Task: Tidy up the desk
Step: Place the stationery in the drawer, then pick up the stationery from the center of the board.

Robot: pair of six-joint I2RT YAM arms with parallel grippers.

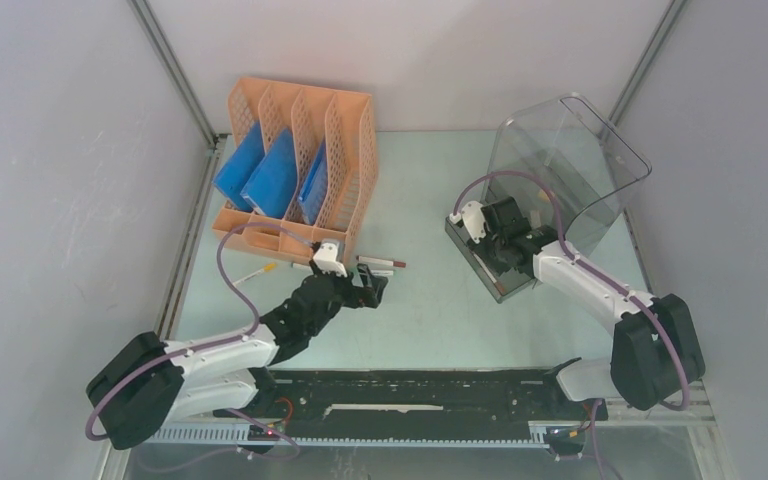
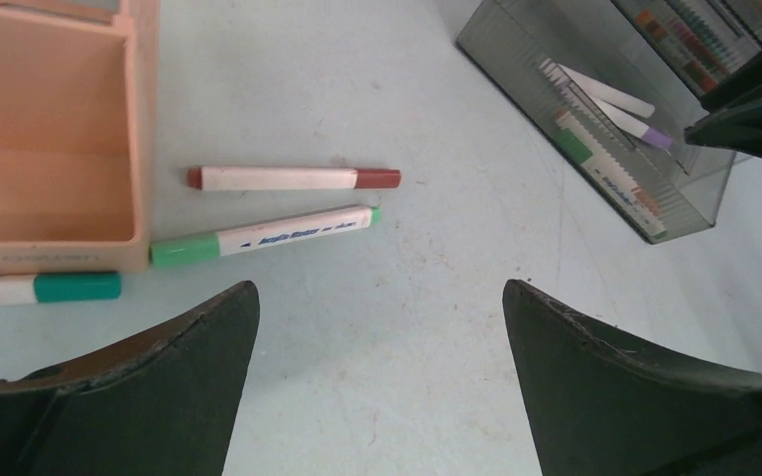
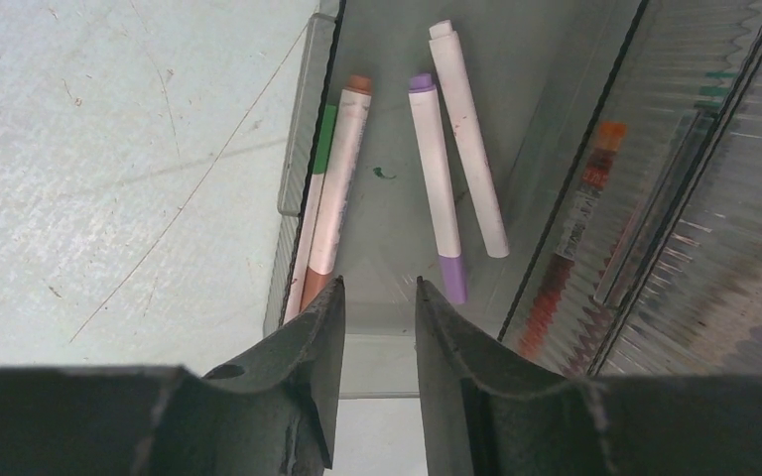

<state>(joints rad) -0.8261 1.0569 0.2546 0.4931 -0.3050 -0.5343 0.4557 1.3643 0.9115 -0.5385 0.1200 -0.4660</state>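
Note:
On the pale mint desk (image 1: 430, 310), a red-capped marker (image 2: 293, 178) and a green-capped marker (image 2: 263, 234) lie side by side. They are just ahead of my left gripper (image 2: 379, 288), which is wide open and empty above the bare desk. Another green marker (image 2: 40, 289) lies along the front of the rack. My right gripper (image 3: 379, 282) hovers over the pulled-out clear drawer (image 3: 298, 169), its jaws apart with nothing between them. In the drawer lie a purple-capped marker (image 3: 435, 188), a white one (image 3: 468, 139) and an orange-brown one (image 3: 339, 178) over a green one.
An orange perforated file rack (image 1: 300, 170) holding blue folders (image 1: 270, 175) stands at the back left. The clear plastic drawer box (image 1: 570, 170) stands at the back right, behind the right arm. Grey panel walls and a black rail border the desk.

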